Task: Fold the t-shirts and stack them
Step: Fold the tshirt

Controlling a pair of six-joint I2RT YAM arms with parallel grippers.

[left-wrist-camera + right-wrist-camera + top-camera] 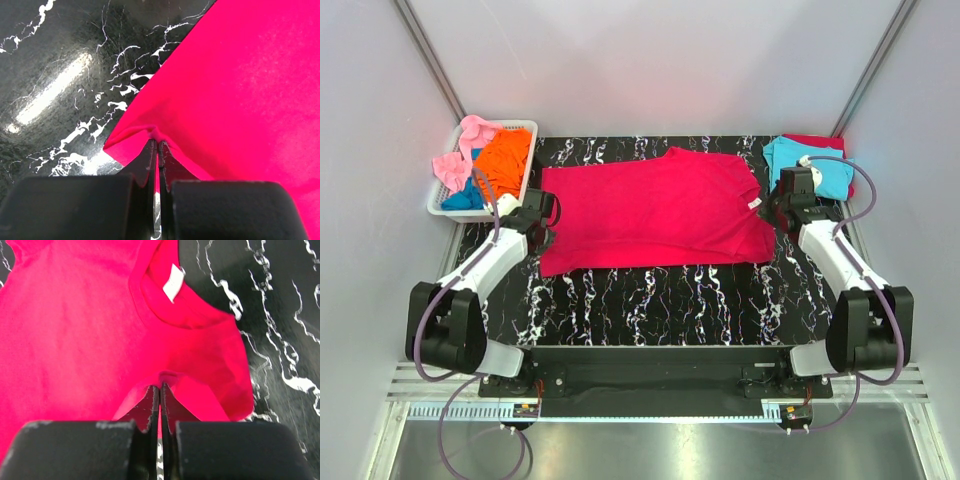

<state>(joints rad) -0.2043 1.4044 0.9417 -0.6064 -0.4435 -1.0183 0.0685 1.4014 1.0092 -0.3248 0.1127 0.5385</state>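
Observation:
The large crimson-red t-shirt [655, 210] lies spread across the black marbled table [650, 300], collar to the right. My left gripper [546, 218] is shut on its left hem edge; the left wrist view shows the cloth [240, 90] pinched at the fingertips [150, 150]. My right gripper [776, 212] is shut on the shirt's right edge near the collar; the right wrist view shows the cloth [75, 330] bunched between the fingertips [151, 395], with a white label [172, 282] inside the neck. A folded cyan shirt [810, 165] lies at the back right on something red.
A white slotted basket [445, 205] at the back left holds orange [505, 160], pink [465, 150] and blue [465, 195] shirts. Grey walls enclose the table on three sides. Both arm bases stand at the near edge.

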